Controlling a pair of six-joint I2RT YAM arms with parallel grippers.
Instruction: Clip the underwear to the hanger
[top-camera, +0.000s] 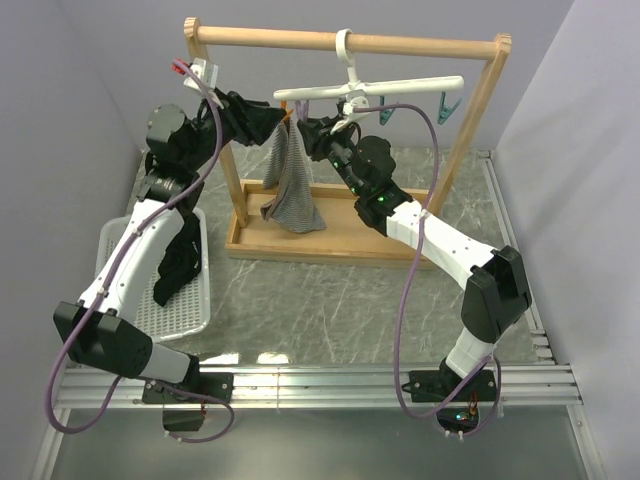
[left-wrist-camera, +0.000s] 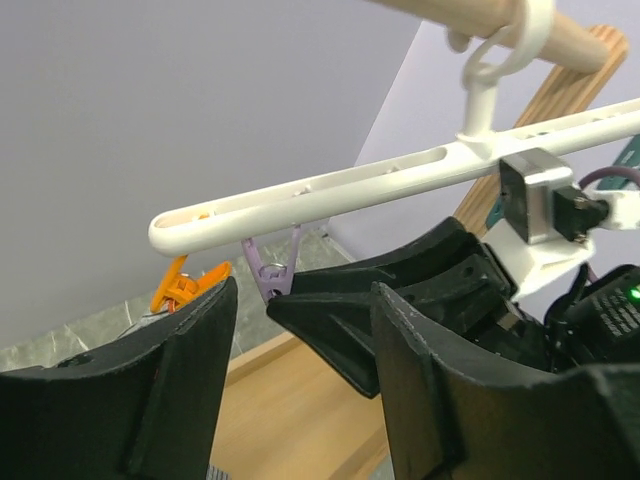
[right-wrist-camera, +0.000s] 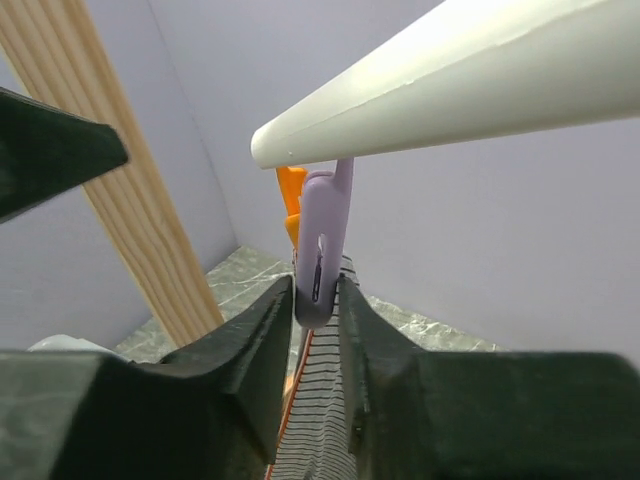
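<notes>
Judging from the overhead view, placed the job near its end but not finished. Found the underwear (top-camera: 292, 185) off the table and hanging in a narrow fold below the left end of the hanger (top-camera: 400, 88), itself hooked on the top rail of the wooden frame (top-camera: 470, 130). Saw the right gripper (right-wrist-camera: 318, 300) pressed together on the purple clip (right-wrist-camera: 322, 240), one finger on each side of its lower end, with striped cloth directly beneath and an orange clip (right-wrist-camera: 290, 190) just behind. Could not tell whether the cloth sat inside the purple clip or only brushed under it. Saw the left gripper (top-camera: 278, 113) up beside the same end of the bar, fingers spread wide in its own wrist view and pinching nothing visible. Took the lifting and positioning as done. Counted as left: getting the waistband seated in the clip, letting the clip bite, then backing both arms away and checking for a hold without support. Noted the teal clips (top-camera: 448, 108) at the far end unused.
</notes>
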